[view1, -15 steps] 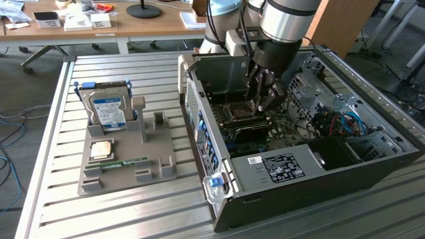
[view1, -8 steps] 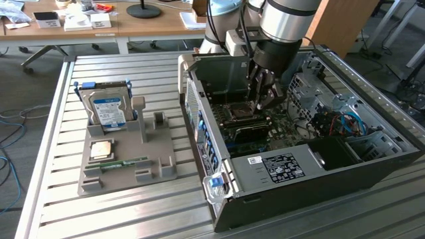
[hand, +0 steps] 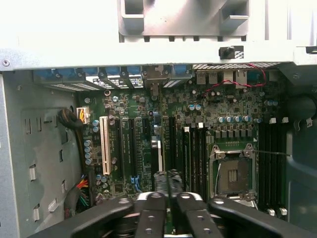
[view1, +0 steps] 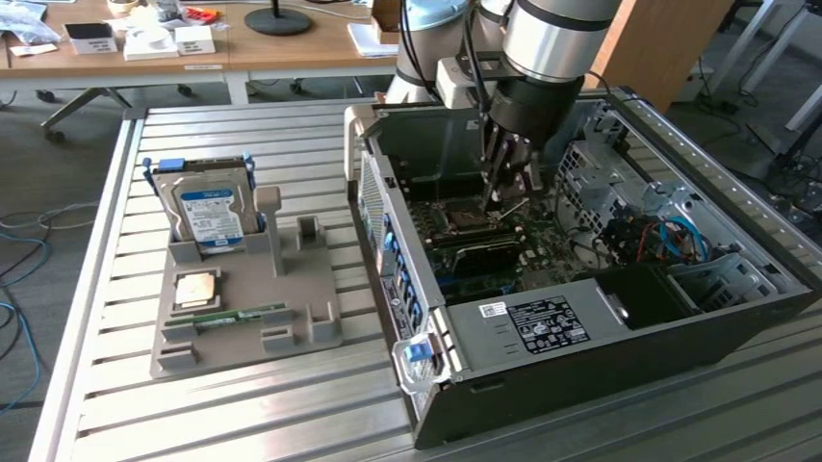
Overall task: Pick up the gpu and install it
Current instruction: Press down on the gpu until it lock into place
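Note:
The gpu [hand: 157, 151] stands edge-on among the motherboard's expansion slots inside the open PC case [view1: 385, 207], and its silvery bracket [hand: 155, 85] meets the rear wall. My gripper [hand: 168, 182] reaches down into the case over the board [view1: 501, 197]. Its two dark pads [hand: 160, 181] are drawn nearly together, clear of the card's thin upper edge. In the exterior view the card shows below the fingers.
On the exterior view's left, a grey parts tray [view1: 315, 308] holds a blue-labelled hard drive [view1: 210, 214], a CPU [view1: 195, 289] and a RAM stick [view1: 242, 316]. The empty CPU socket [hand: 234, 171] lies beside the card. Cable bundles [view1: 668, 236] and drive cages crowd the case's far side.

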Motion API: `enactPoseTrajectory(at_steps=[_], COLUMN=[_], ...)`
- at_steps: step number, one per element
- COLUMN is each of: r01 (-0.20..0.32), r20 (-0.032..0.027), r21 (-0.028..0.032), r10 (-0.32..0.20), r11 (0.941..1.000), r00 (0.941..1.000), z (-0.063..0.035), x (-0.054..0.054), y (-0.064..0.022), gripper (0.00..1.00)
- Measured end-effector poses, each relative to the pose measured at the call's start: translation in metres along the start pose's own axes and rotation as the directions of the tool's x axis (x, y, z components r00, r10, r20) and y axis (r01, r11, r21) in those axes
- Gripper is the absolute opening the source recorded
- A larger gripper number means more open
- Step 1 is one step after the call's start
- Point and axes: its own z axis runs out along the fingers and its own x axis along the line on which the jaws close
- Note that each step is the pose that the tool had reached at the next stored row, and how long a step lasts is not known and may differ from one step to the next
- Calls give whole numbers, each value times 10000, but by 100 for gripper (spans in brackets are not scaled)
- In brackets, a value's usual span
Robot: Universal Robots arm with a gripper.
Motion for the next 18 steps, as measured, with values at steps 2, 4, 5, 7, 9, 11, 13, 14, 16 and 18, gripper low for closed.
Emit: enactPoseTrajectory(at_steps=[2, 4, 5, 7, 9, 11, 13, 14, 16, 18], r01=[0, 0, 0, 1, 0, 0, 0, 0, 2, 1], r20=[0, 0, 0, 0, -1, -1, 1, 1, 3, 1], r21=[0, 0, 0, 0, 0, -1, 0, 0, 0, -1], r10=[0, 0, 0, -1, 0, 0, 0, 0, -2, -1], r11=[10000, 10000, 10000, 10000, 10000, 10000, 10000, 10000, 10000, 10000], r00=[10000, 10000, 10000, 10000, 10000, 10000, 10000, 10000, 10000, 10000], z=[0, 0, 0, 0, 0, 6, 16, 22, 50, 86], x=[0, 0, 0, 0, -2, -13, -27, -33, -36, -34], y=[0, 0, 0, 0, 0, 1, 2, 2, 2, 2], gripper=[11, 11, 11, 11, 11, 11, 11, 11, 11, 11])
